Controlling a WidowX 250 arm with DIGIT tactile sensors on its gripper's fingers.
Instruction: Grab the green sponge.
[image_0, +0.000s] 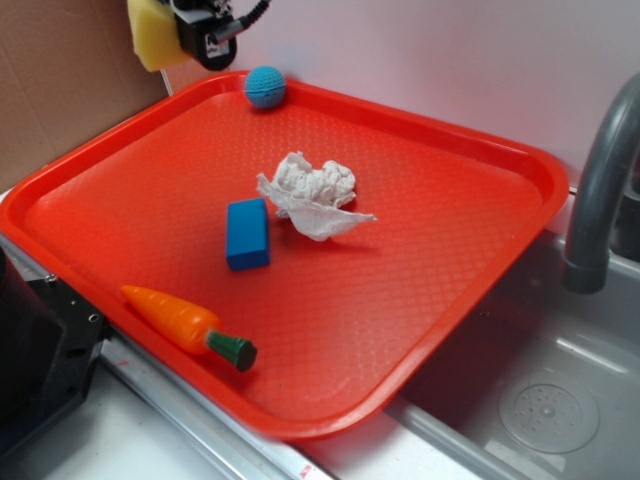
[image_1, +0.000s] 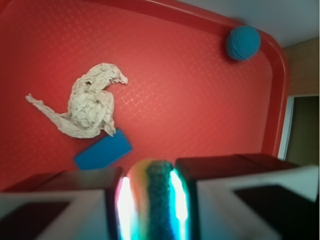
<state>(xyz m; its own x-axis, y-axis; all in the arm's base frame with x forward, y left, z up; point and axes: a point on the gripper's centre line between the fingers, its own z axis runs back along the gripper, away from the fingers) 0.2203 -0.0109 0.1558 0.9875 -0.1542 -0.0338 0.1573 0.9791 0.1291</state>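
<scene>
A red tray (image_0: 470, 230) sits on the worktop beside a grey sink (image_0: 540, 400), with a pale wall behind. My claw (image_1: 152, 200) hangs high above the tray's far corner, clenched on the green sponge (image_0: 152, 32) — its yellow foam sticks out to one side in the exterior view, and its dark green face fills the gap between my fingers (image_1: 65, 200) in the wrist view. Below, on the tray: a teal ball (image_0: 265, 87) at the far rim, a crumpled paper towel (image_0: 312, 195) just beside a blue block (image_0: 247, 233), and a toy carrot (image_0: 185, 322) near the front edge.

Green sponge (image_1: 152, 200) between fingers (image_1: 90, 195)
</scene>
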